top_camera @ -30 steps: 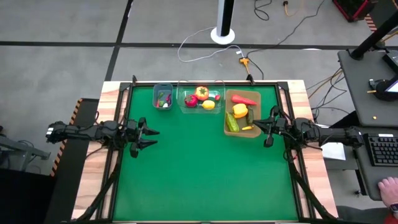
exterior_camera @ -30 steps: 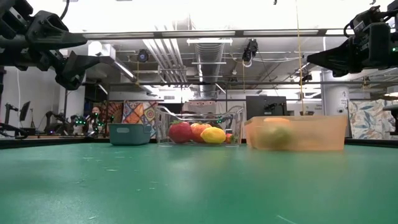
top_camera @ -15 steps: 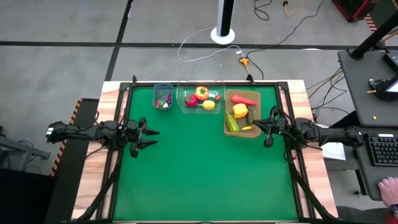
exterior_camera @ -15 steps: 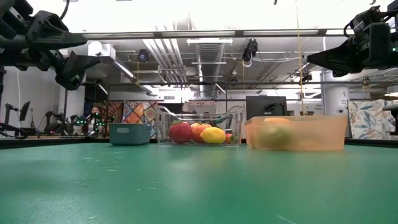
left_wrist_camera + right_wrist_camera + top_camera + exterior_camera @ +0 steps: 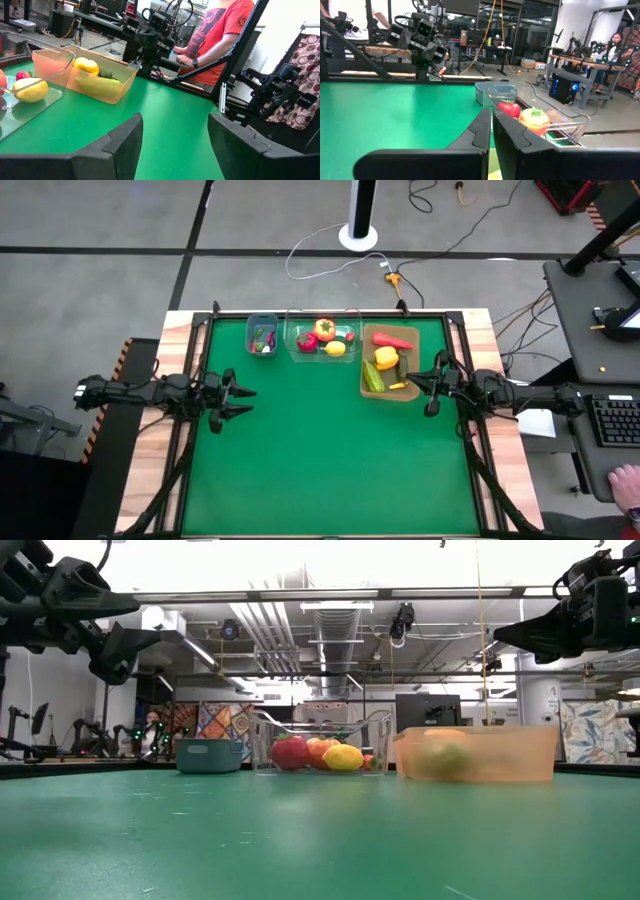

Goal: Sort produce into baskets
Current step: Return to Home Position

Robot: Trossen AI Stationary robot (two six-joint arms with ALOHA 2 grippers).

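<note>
Three baskets stand in a row along the green table's far edge. The blue-grey bin (image 5: 262, 335) holds tiny bits. The clear tub (image 5: 324, 340) holds a red round piece (image 5: 306, 341), an orange pepper (image 5: 324, 330) and a lemon (image 5: 335, 348). The tan tray (image 5: 389, 363) holds a red chilli (image 5: 392, 340), a yellow pepper (image 5: 385, 358) and green cucumbers (image 5: 374, 377). My left gripper (image 5: 246, 401) hovers open at the table's left edge, pointing level. My right gripper (image 5: 491, 125) hovers shut at the right edge, beside the tan tray's near right corner, holding nothing.
The green mat (image 5: 320, 450) lies bare through the middle and near side. A person in a red shirt (image 5: 225, 30) stands beyond the table's right edge, and a hand (image 5: 625, 480) rests by a keyboard there. Both arms hang well above the table (image 5: 120, 635).
</note>
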